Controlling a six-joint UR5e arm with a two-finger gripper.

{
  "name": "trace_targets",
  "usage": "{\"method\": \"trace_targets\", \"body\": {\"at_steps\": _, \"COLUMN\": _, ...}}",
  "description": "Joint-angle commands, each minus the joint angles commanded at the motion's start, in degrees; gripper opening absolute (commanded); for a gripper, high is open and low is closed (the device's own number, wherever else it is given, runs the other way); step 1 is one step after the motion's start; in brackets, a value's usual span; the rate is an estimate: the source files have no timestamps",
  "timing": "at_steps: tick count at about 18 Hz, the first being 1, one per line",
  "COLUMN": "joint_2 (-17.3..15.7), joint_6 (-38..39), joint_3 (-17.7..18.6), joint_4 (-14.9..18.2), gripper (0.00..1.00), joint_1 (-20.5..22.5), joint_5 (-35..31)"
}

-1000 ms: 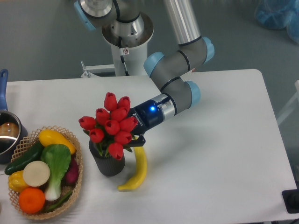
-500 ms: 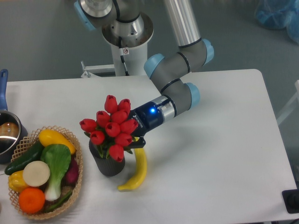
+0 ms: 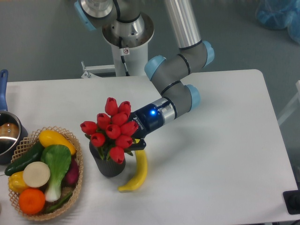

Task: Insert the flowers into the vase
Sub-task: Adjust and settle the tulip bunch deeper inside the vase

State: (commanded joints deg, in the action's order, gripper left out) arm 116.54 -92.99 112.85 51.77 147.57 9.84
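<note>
My gripper (image 3: 133,140) is reaching in behind one bunch of flowers (image 3: 111,132), fingers largely hidden by the blooms; I cannot tell whether they are clamping the stems. I am counting about ten red tulip heads, sitting over the mouth of one dark vase (image 3: 108,165), stems going down into it. One yellow banana (image 3: 137,172) is lying just right of the vase, on the near side. Further left, one wicker basket (image 3: 78,180) is holding about eight vegetables and fruits. One pot (image 3: 6,136) is showing at the left edge.
</note>
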Motion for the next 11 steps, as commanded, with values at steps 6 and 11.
{"method": "trace_targets", "body": {"at_steps": 6, "joint_2": 0.4, "joint_6": 0.0, "joint_3": 0.0, "joint_4": 0.0, "gripper": 0.35, "joint_1": 0.0, "joint_5": 0.0}}
{"method": "trace_targets", "body": {"at_steps": 11, "joint_2": 0.9, "joint_6": -0.6, "joint_3": -0.1, "joint_4": 0.0, "gripper": 0.36, "joint_1": 0.0, "joint_5": -0.1}}
